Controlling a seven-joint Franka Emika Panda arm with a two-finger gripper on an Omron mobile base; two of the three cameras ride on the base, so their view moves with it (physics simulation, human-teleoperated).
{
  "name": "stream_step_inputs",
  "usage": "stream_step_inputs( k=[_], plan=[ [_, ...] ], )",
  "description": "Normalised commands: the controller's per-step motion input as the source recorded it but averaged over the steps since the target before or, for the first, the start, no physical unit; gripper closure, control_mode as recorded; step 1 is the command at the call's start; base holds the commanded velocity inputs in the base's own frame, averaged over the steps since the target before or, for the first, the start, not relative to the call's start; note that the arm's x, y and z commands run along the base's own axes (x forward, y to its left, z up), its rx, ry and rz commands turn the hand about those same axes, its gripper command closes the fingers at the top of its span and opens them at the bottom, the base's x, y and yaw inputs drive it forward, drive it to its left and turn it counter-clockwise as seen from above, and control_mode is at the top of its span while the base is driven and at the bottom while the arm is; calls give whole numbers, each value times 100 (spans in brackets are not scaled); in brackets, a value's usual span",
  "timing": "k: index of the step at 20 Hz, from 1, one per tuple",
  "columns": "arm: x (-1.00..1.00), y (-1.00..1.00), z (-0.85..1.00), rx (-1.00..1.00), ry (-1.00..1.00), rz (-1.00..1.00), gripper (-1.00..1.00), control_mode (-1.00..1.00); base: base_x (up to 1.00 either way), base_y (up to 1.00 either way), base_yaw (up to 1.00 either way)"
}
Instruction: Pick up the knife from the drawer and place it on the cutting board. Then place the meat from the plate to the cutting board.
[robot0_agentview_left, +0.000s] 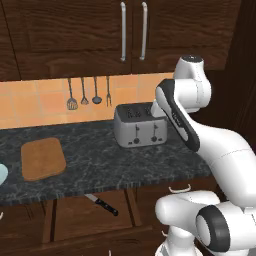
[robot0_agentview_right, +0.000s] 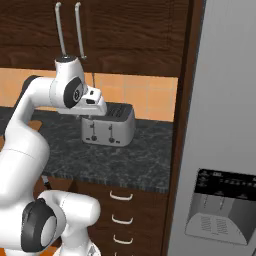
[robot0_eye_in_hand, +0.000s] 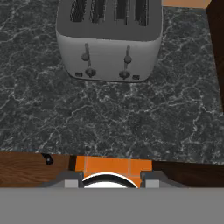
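**Knife in the open drawer, board bare on the counter**

The knife (robot0_agentview_left: 102, 204) lay flat in the open drawer (robot0_agentview_left: 90, 217), black handle toward 4 o'clock, silver blade toward 10. Up at 10 o'clock from it, the light-brown cutting board (robot0_agentview_left: 43, 158) sat flat on the counter. The pale blue plate (robot0_agentview_left: 2, 173) showed just its rim at 9 o'clock of the board

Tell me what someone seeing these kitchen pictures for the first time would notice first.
The big white robot arm rising over the dark speckled counter grabs the eye first, with the silver toaster standing on the counter just beyond it. Next comes the open drawer below the counter edge, where a black-handled knife lies, and the bare wooden cutting board on the counter to the left.
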Motion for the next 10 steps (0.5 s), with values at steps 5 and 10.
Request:
stream_step_inputs(
  k=[5, 10],
  plan=[
    [-6, 0, 0, 0, -1, 0, -100, 100, -44, 7, -17],
    [0, 0, 0, 0, 0, 0, -100, 100, -93, 89, -37]
  ],
)
